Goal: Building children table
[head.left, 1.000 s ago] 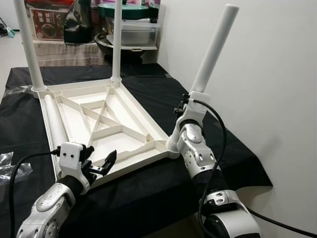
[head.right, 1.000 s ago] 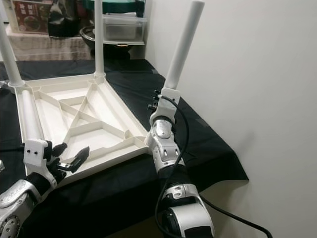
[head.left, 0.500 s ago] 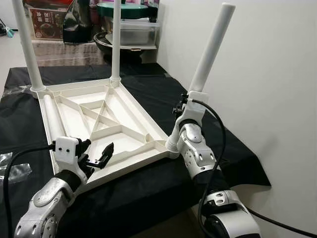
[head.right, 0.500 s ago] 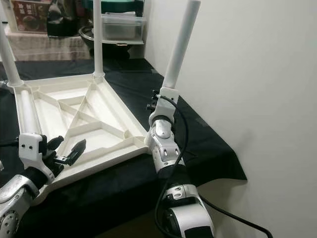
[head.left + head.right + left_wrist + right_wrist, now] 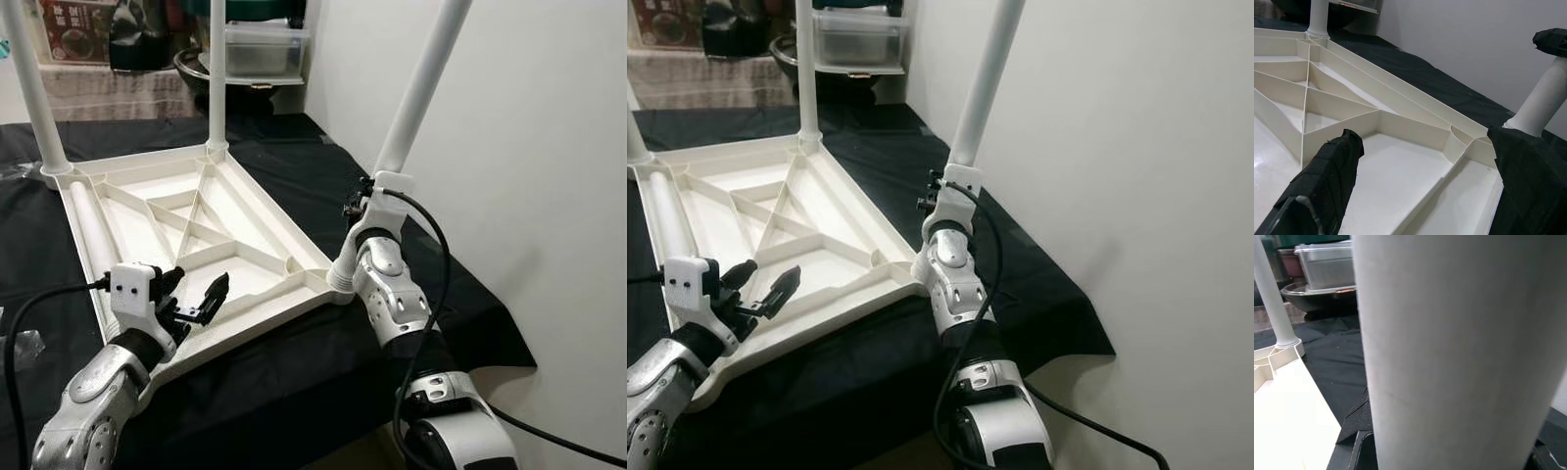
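Note:
The white ribbed tabletop [image 5: 245,284] lies upside down on a black cloth. Two white legs [image 5: 29,88] [image 5: 217,69] stand upright in its far corners. A third leg [image 5: 83,220] lies flat along its left side. My right gripper [image 5: 377,196] is shut on the fourth leg [image 5: 421,78], which tilts right, its foot [image 5: 343,279] at the near right corner. That leg [image 5: 1449,347] is close up in the right wrist view. My left gripper [image 5: 199,286] hovers open over the near left edge, holding nothing; its black fingers [image 5: 1327,181] frame the ribs [image 5: 1400,166].
A white wall [image 5: 529,147] runs close along the right side. The black cloth-covered table [image 5: 460,304] ends just right of my right arm. Behind the table stand a clear plastic bin [image 5: 260,49] and a dark pan [image 5: 196,64]. A crumpled plastic bag [image 5: 20,343] lies at the near left.
The camera has shifted slightly. My left gripper has lifted slightly over the tabletop's near edge, still open. The right gripper keeps its hold on the tilted leg.

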`<state>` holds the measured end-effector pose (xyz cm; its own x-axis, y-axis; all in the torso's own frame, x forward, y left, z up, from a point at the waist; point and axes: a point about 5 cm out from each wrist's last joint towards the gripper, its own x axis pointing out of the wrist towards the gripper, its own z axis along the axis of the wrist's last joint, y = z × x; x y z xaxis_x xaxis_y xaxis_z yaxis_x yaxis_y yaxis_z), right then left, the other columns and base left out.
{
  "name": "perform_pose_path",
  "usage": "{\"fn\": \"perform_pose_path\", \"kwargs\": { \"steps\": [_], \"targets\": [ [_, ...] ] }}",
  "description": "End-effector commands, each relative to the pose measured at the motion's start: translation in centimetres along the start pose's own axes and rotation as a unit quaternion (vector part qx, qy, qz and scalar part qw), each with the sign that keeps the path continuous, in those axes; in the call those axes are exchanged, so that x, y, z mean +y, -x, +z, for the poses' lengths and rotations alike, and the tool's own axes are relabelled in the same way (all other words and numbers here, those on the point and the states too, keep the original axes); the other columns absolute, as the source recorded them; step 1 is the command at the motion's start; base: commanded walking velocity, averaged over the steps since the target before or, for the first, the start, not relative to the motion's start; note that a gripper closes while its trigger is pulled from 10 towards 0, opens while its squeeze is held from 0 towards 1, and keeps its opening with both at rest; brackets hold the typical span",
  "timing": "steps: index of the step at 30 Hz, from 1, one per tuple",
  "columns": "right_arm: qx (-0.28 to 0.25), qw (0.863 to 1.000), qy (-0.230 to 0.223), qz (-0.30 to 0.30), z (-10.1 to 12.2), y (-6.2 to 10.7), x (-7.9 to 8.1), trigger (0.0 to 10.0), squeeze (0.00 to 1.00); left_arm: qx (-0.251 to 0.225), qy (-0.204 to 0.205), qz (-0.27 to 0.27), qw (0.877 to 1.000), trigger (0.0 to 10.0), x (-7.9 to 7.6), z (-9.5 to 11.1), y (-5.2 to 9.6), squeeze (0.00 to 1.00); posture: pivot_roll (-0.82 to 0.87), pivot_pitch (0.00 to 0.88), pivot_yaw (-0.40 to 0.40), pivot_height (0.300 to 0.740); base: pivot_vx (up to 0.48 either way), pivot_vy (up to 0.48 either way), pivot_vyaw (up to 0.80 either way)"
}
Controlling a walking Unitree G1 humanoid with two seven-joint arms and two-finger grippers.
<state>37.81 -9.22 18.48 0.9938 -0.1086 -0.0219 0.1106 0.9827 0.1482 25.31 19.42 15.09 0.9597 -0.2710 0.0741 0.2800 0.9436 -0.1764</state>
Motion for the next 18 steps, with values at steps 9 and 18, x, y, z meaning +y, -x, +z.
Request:
{"fn": "perform_pose_path", "kwargs": {
  "steps": [9, 18],
  "targets": [
    [0.082, 0.996, 0.018, -0.009, -3.4, 0.3, -1.1, 10.0, 0.0, -0.01, 0.006, -0.008, 1.0, 10.0, -0.3, 0.1, 0.0, 0.0, 0.05, 0.0, -0.14, 0.74, 0.159, 0.0, 0.0],
    [0.077, 0.997, 0.019, -0.003, -2.7, 0.0, -1.0, 10.0, 0.0, -0.004, 0.006, -0.009, 1.0, 10.0, -0.4, -0.1, 0.0, 0.0, 0.05, 0.0, -0.142, 0.74, 0.0, 0.0, 0.0]
  ]
}}
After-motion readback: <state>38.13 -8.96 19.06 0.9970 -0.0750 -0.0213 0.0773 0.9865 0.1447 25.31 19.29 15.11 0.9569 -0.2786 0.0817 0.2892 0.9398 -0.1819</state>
